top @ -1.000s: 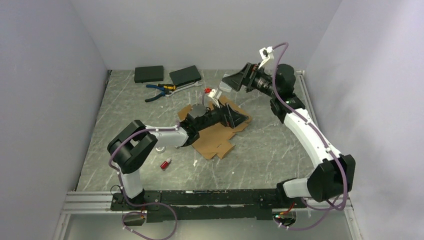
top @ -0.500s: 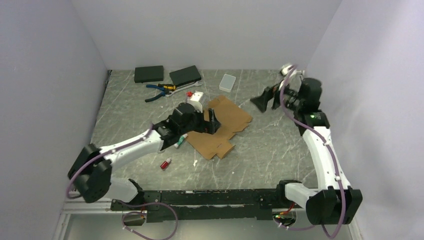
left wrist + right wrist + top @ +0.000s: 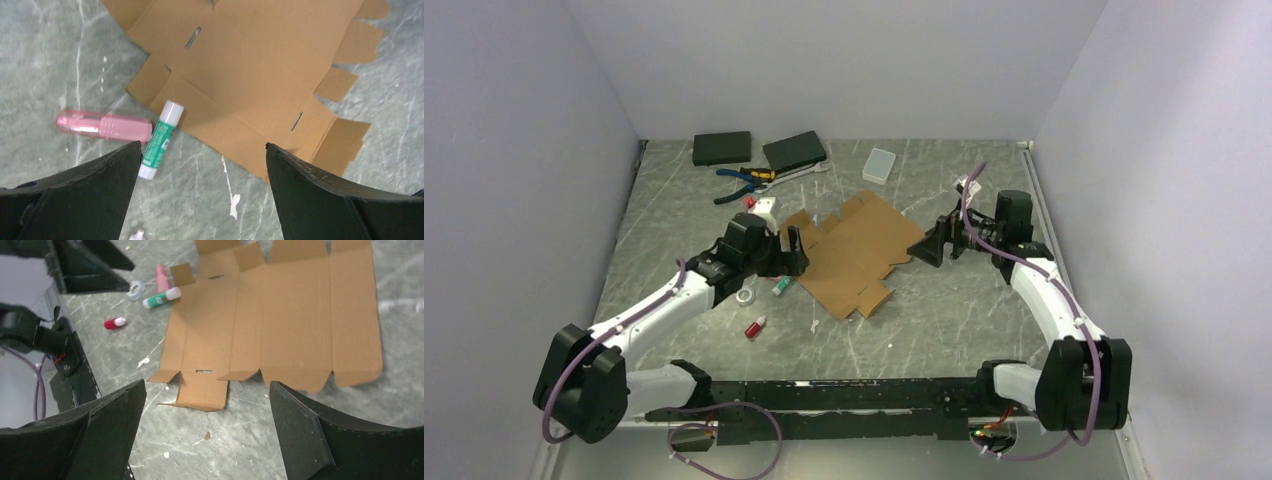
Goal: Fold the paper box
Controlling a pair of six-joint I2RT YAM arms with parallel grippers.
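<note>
The paper box lies as a flat brown die-cut sheet in the middle of the table, with flaps and tabs spread out. My left gripper hovers open at the sheet's left edge, nothing between its fingers. In the left wrist view the sheet fills the upper part, beyond the open gripper. My right gripper is well above the table at the sheet's right edge, open and empty. The right wrist view shows the whole sheet ahead of the open gripper.
A green-and-white glue stick and a pink tube lie against the sheet's left corner. A tape ring and a small red bottle sit nearer. Two black boxes, pliers and a translucent case lie at the back.
My left arm has drawn back leftward off the sheet to its left edge. My right arm has dropped from the back right down to the sheet's right edge. Both grippers stayed open.
</note>
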